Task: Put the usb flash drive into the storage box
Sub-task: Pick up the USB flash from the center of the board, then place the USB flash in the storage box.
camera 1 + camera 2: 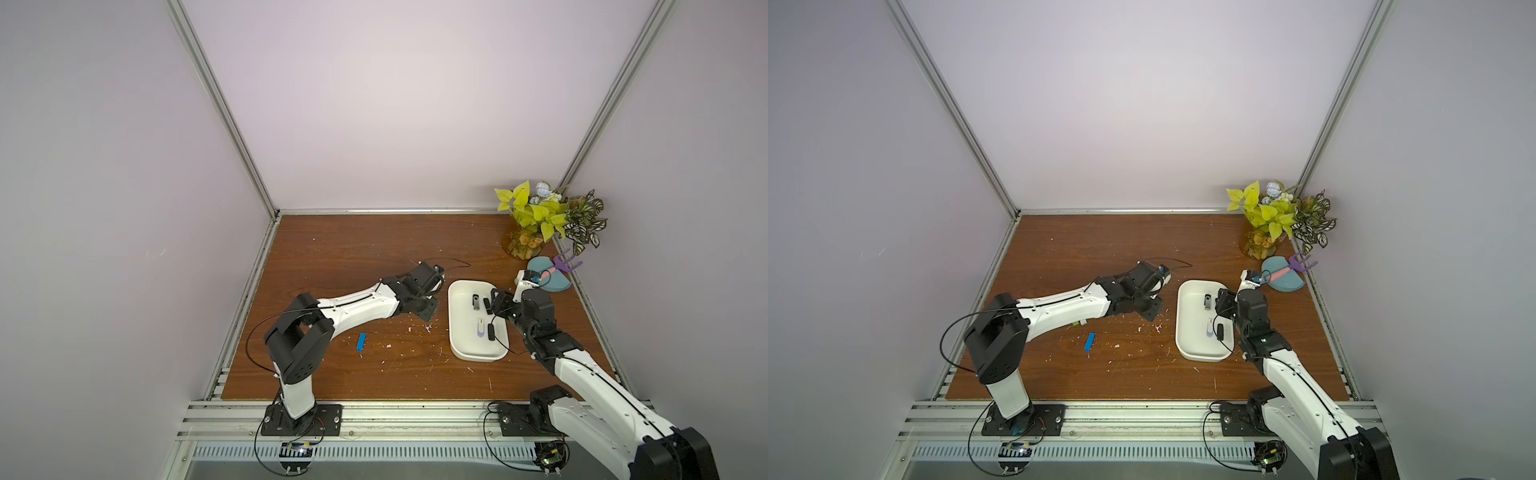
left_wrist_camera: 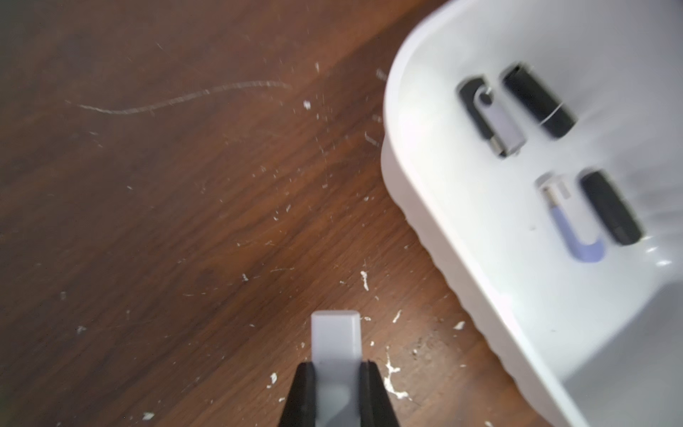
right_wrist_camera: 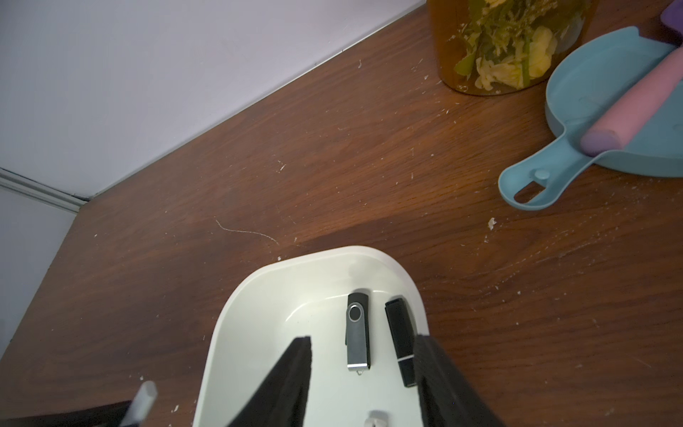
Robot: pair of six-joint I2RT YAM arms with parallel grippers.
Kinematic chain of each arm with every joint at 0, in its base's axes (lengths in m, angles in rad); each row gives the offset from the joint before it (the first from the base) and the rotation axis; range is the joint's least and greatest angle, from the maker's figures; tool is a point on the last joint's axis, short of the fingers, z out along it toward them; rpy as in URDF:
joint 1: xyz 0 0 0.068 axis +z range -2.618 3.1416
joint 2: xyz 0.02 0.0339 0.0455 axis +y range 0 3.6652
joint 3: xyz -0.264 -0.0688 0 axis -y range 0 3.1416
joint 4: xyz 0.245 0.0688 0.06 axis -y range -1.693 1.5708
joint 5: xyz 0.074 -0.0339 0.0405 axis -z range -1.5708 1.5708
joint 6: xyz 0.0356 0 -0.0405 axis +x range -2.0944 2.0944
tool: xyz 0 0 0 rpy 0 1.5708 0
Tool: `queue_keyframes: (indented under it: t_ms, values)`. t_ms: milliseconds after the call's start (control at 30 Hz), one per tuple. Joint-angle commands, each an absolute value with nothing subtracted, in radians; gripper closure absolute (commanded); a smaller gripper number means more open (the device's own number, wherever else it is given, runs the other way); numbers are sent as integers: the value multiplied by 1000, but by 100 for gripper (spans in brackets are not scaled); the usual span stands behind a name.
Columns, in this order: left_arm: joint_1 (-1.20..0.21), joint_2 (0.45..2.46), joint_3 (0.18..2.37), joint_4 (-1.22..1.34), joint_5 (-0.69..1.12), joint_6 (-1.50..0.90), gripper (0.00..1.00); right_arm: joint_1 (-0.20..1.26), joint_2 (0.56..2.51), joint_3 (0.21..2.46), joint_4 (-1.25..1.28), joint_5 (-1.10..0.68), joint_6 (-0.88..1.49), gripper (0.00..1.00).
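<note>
Grasp made, transport due. Your left pincer (image 2: 335, 373) pinches the usb flash drive (image 2: 335, 334); right pincer (image 3: 362, 338) spread, empty. Next: carry toward 3 o'clock, over the storage box (image 1: 465, 343), then release.

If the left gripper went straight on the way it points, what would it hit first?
Likely the wooden table beside the storage box, not the box. The left gripper is shut on a white usb flash drive.

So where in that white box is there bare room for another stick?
Bare floor runs along the storage box wall nearest the left arm, and across its near end. The other side is crowded: four flash drives, with the right gripper above.
</note>
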State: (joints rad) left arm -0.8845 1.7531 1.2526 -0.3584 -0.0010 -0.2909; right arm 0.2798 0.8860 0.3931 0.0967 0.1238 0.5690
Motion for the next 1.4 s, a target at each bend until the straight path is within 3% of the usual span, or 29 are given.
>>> queue_keyframes:
  t_ms: [0,333,767,1367]
  values:
    - [-937,1712,1308,-374,16,-409,98,277,884,413,134,121,575,49]
    - [-1054,1932,1595,-384,-90,-801,99,242,795,399,62,301,598,49]
    - [-1074,2233,1856,-527,-194,-911,100,209,772,383,76,255,615,49]
    - [-1052,2402,1963,-528,-268,-945,99,205,783,374,95,204,614,49]
